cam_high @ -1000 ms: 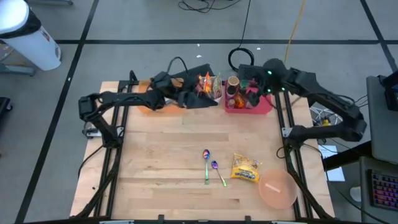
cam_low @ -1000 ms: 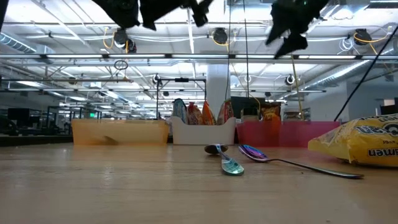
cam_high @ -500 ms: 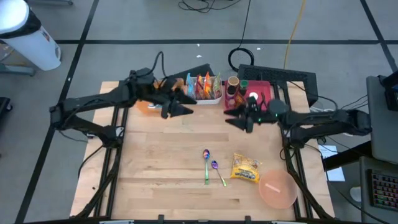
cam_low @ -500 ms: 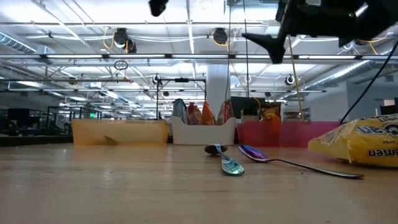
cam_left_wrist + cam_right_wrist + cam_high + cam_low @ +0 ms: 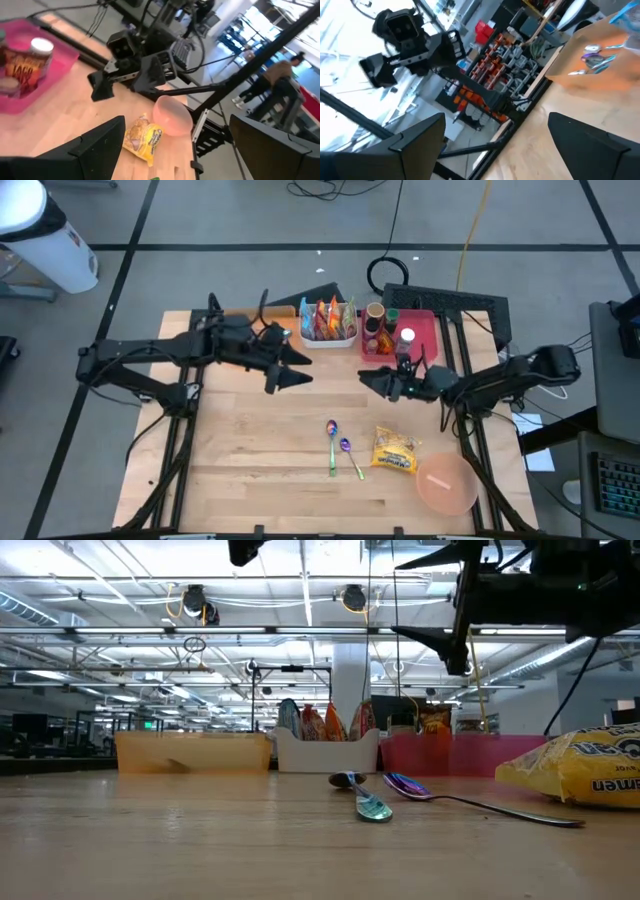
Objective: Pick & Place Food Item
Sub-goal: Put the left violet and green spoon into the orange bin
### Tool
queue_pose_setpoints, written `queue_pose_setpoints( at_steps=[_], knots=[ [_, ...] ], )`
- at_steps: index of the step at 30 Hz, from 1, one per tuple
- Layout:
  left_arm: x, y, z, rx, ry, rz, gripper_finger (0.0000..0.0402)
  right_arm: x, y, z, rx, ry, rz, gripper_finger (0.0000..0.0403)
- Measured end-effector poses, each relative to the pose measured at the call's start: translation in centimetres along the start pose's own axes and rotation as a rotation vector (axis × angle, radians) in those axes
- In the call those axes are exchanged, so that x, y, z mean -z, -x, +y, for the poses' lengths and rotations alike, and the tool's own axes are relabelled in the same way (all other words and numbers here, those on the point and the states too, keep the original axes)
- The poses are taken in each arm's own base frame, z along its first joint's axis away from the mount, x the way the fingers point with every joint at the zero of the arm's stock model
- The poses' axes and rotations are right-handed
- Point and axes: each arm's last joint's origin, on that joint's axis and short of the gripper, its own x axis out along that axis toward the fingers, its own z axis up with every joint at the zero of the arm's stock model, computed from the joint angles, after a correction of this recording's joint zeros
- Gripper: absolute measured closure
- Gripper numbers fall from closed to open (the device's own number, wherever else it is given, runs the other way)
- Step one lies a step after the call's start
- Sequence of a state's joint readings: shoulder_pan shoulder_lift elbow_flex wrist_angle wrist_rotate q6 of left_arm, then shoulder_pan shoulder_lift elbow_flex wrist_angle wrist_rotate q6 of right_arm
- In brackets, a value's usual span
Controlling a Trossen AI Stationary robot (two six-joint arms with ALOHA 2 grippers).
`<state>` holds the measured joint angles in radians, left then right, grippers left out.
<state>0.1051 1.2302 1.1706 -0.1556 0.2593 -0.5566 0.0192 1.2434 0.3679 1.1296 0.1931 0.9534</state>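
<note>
The right claw (image 5: 372,381) hangs in the air over the middle of the table (image 5: 250,470), spread wide with nothing in it. The left claw (image 5: 290,367) hangs across from it, also spread wide and holding nothing. The food to pick is most likely the yellow packet (image 5: 395,450), since it lies alone on the wood. It sits near the front right part of the table, just beside the pink bowl (image 5: 447,486) and close to the two spoons (image 5: 340,448). The right claw is nearer to it but is high above it and not touching it. The packet looks like a bag of dry noodles, so it is probably light. Its wrapper looks shiny and puffy, so it may slip and crinkle when squeezed. What is inside may crack if the claw pinches too hard. A good place to grab looks like the middle of the packet, across its short side, with a soft squeeze. An edge would be harder to grab because it lies flat on the wood. The bowl may be where the packet should go, but that is only a guess. At the back of the table stand a white tray of snacks (image 5: 327,320) and a pink bin (image 5: 425,340) with jars.
</note>
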Motion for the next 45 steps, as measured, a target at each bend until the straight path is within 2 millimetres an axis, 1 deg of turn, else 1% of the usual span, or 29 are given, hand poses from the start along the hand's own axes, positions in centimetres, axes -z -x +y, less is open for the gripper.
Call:
queue_pose_setpoints(
  at_steps=[6,9,12,17,20,23,26,29,31,33,36,38,40,42,45],
  knots=[
    [0.7,-1.3,0.4,-0.036,0.062,0.023,0.0034,0.2,-0.2,-0.4,0.035,0.005,-0.026,0.0058],
    [1.0,-2.0,0.8,-0.058,0.069,0.037,0.0034,0.0,-0.2,-0.6,0.061,-0.050,-0.065,0.0058],
    [1.3,-2.8,1.5,-0.085,0.082,0.051,0.0034,-0.4,-0.2,-0.1,-0.022,-0.056,-0.060,0.0058],
    [2.2,-4.4,2.9,-0.041,0.131,0.164,0.0034,-0.8,0.3,2.3,-0.234,-0.060,-0.089,0.0058],
    [3.0,-5.7,3.7,-0.014,0.155,0.239,0.0034,-0.9,0.0,4.6,-0.314,0.000,-0.101,0.0058],
    [4.0,-6.9,4.2,0.009,0.156,0.301,0.0034,-1.1,-0.8,7.2,-0.341,0.093,-0.081,0.0058],
    [5.0,-7.7,4.4,0.004,0.140,0.354,0.0034,-1.4,-1.9,9.5,-0.279,0.232,0.000,0.0058],
    [6.2,-8.0,4.8,-0.037,0.165,0.439,0.0034,-2.1,-2.5,11.9,-0.172,0.412,0.145,0.0058],
    [6.9,-7.9,5.0,-0.091,0.196,0.488,0.0034,-2.8,-2.5,13.4,-0.102,0.536,0.259,0.0058],
    [7.3,-8.0,4.9,-0.134,0.222,0.496,0.0034,-3.5,-2.1,14.6,-0.050,0.638,0.362,0.0058],
    [7.8,-8.2,4.2,-0.172,0.266,0.486,0.0035,-4.5,-1.2,16.0,0.009,0.727,0.481,0.0058],
    [8.2,-8.4,3.5,-0.185,0.277,0.471,0.0035,-4.7,-0.4,16.0,0.075,0.765,0.545,0.0058],
    [8.6,-8.5,2.9,-0.200,0.302,0.461,0.0035,-4.5,0.5,15.5,0.157,0.800,0.595,0.0058],
    [9.0,-8.7,2.2,-0.231,0.340,0.446,0.0040,-3.9,1.4,14.7,0.228,0.802,0.637,0.0058],
    [9.8,-8.8,1.1,-0.286,0.396,0.405,0.0062,-2.3,2.4,13.4,0.234,0.766,0.691,0.0058]
  ],
)
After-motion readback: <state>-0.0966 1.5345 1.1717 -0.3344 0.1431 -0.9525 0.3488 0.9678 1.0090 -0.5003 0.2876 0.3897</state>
